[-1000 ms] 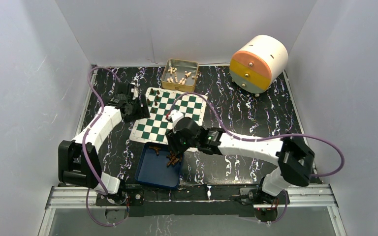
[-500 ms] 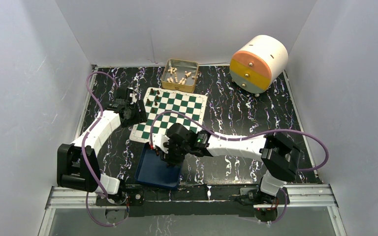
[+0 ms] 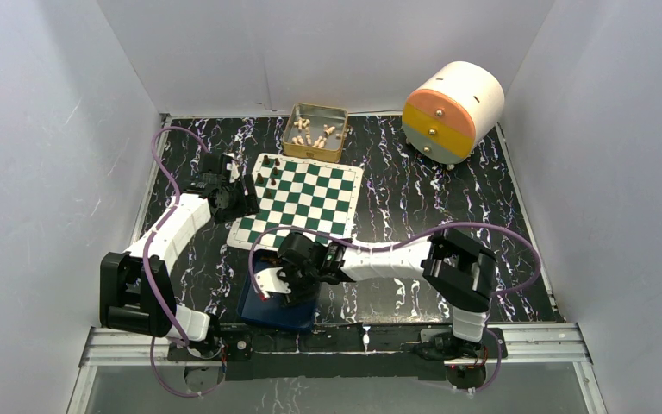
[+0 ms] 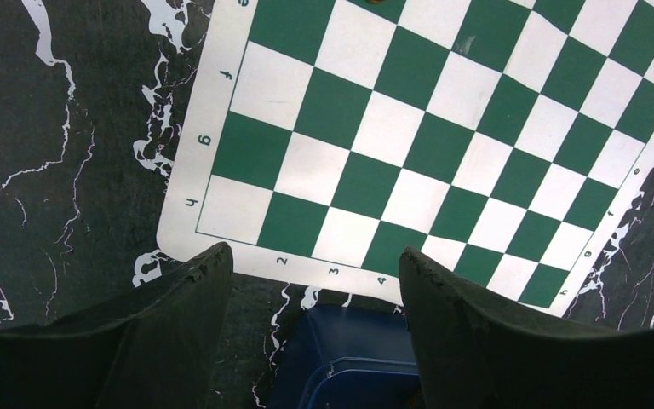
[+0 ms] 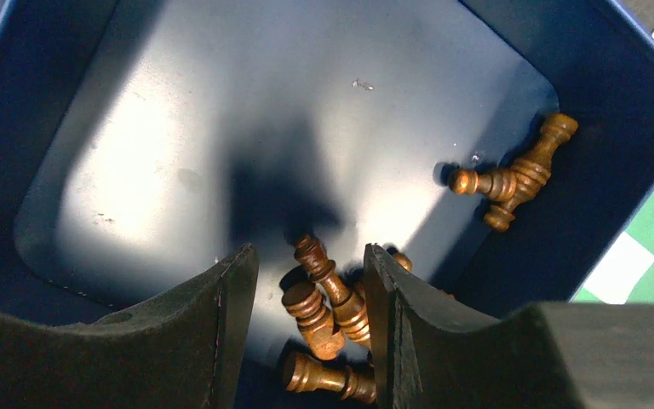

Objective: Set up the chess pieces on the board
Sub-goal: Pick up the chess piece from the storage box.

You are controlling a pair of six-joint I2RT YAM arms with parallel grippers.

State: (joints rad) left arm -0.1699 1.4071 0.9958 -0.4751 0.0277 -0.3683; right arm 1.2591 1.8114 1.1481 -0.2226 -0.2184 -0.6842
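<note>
The green-and-white board point(image 3: 308, 199) lies mid-table, with a few dark chess pieces point(image 3: 264, 178) standing at its far-left corner. More brown chess pieces point(image 5: 330, 298) lie in a heap in the blue tray point(image 5: 179, 162), and two more point(image 5: 515, 175) lie near its far wall. My right gripper point(image 5: 311, 256) is open, low inside the tray, its fingers on either side of the heap. My left gripper point(image 4: 311, 260) hangs open and holds nothing above the board's point(image 4: 409, 145) left edge. Its fingers point(image 4: 179, 324) frame the tray's corner point(image 4: 349, 358).
A gold tin point(image 3: 315, 131) of cream pieces sits behind the board. A round white drawer unit point(image 3: 452, 110) stands at the back right. White walls close in the black marbled table point(image 3: 431, 198). The right arm point(image 3: 388, 257) lies across the front of the table.
My right arm has swung from over the board's near edge back to the blue tray and come down into it. The left gripper has drawn slightly left.
</note>
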